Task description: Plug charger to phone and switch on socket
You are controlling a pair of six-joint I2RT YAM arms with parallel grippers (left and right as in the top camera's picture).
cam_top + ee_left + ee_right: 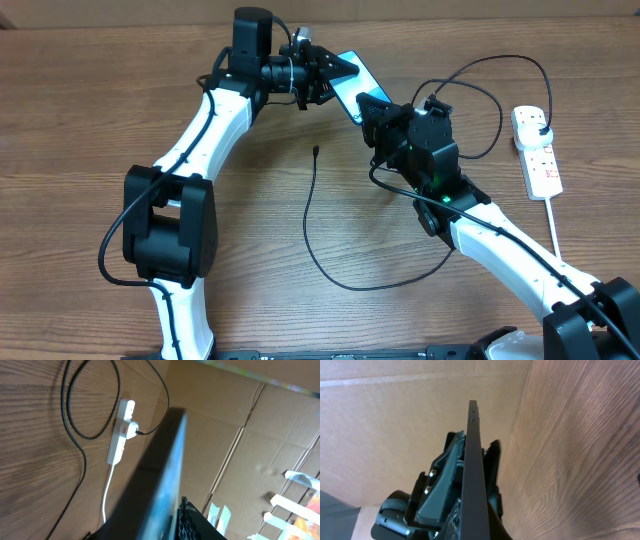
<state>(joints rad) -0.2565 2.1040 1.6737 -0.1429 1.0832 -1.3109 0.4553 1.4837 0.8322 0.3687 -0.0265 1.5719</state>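
The phone [471, 470] is hanging clamped in my right gripper (left gripper: closing on it), charger tip [315, 153] lying unplugged at 7 o'clock, socket [538, 150] awaiting switching.

Bright, even light; phone [160, 475] blurred close-up
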